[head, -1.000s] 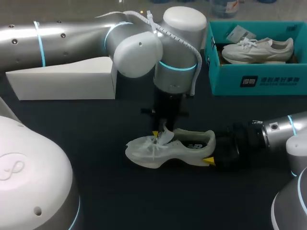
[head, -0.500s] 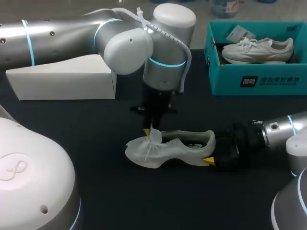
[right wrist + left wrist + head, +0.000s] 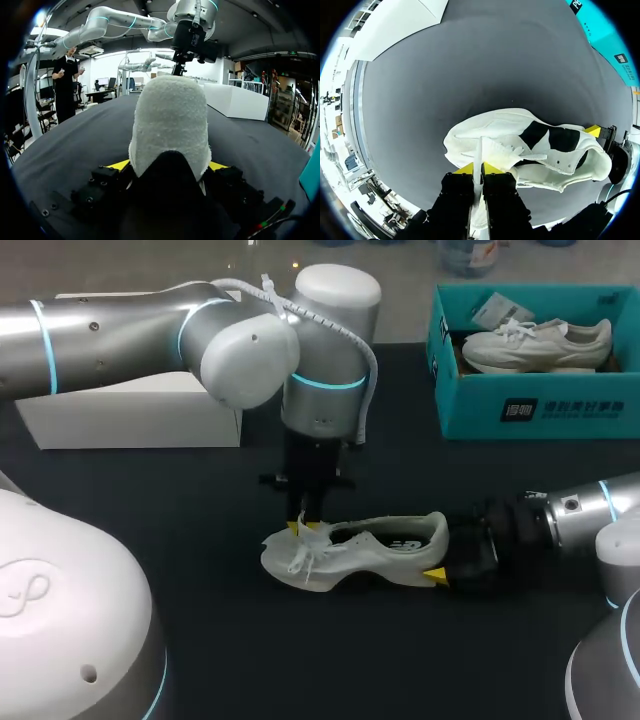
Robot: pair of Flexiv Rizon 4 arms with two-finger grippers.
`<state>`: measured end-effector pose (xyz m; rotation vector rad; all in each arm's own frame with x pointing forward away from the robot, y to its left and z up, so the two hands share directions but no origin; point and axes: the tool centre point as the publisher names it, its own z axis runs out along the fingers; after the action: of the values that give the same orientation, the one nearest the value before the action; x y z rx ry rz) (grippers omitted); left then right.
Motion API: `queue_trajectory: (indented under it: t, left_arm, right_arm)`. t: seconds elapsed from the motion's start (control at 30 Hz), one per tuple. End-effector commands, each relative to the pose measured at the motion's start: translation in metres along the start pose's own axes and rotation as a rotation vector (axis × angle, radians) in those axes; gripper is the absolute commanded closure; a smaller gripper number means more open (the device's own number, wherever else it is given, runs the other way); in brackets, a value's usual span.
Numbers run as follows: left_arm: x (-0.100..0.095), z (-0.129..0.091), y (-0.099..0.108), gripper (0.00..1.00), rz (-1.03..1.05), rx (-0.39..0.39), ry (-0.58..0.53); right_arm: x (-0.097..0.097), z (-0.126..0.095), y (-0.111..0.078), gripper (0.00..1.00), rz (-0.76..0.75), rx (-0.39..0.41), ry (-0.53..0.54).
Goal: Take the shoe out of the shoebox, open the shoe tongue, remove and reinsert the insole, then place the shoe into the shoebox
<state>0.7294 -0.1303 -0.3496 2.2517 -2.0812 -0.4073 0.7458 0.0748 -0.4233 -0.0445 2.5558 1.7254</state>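
Head view: white box (image 3: 130,415) and shoebox (image 3: 540,412) behind shoe (image 3: 380,548)

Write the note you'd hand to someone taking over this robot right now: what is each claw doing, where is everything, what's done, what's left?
Left gripper: shut on the tongue of the shoe.
Right gripper: shut on the shoe's heel.
The shoe lies on the table, outside the shoebox; a second shoe sits in the box.
Done: shoe taken out.
Left: open the tongue, insole out and back in, shoe into the shoebox.
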Motion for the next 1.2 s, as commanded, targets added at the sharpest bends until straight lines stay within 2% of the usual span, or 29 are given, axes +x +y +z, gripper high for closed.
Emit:
queue_trajectory:
  t: [0.03,0.07,0.1,0.13,0.23,0.4,0.43,0.5,0.53,0.63,1.2]
  left_arm:
    - [-0.005,-0.007,-0.002,0.66,0.025,0.004,0.029]
    - [-0.005,-0.011,-0.002,0.42,0.043,0.008,0.038]
    - [-0.005,-0.016,-0.002,0.09,0.066,0.006,0.049]
    - [-0.004,-0.021,-0.002,0.00,0.080,0.014,0.055]
    - [-0.003,-0.037,0.001,0.00,0.195,0.034,0.071]
    - [0.001,-0.067,0.014,0.00,0.567,0.097,0.092]
    - [0.001,-0.072,0.016,0.00,0.607,0.145,0.065]
    - [0.001,-0.085,0.025,0.00,0.842,0.184,0.049]
    - [0.001,-0.088,0.027,0.00,0.867,0.221,0.012]
    - [0.002,-0.097,0.040,0.00,1.174,0.264,-0.106]
    - [0.002,-0.097,0.040,0.00,1.174,0.264,-0.106]
  right_arm:
    - [0.000,0.002,-0.003,1.00,0.001,0.004,0.000]
    - [0.000,0.002,-0.003,1.00,0.001,0.004,0.000]
    - [0.000,0.002,-0.003,1.00,0.001,0.004,0.000]
    - [0.000,0.002,-0.003,1.00,0.001,0.004,0.000]
    - [0.000,0.002,-0.003,1.00,0.001,0.004,0.000]
    - [0.000,0.002,-0.003,1.00,0.001,0.004,0.000]
    - [0.000,0.002,-0.003,1.00,0.001,0.004,0.000]
    - [0.000,0.002,-0.003,1.00,0.001,0.004,0.000]
    - [0.000,0.002,-0.003,1.00,0.001,0.004,0.000]
    - [0.000,0.002,-0.003,1.00,0.001,0.004,0.000]
    - [0.000,0.002,-0.003,1.00,0.001,0.004,0.000]
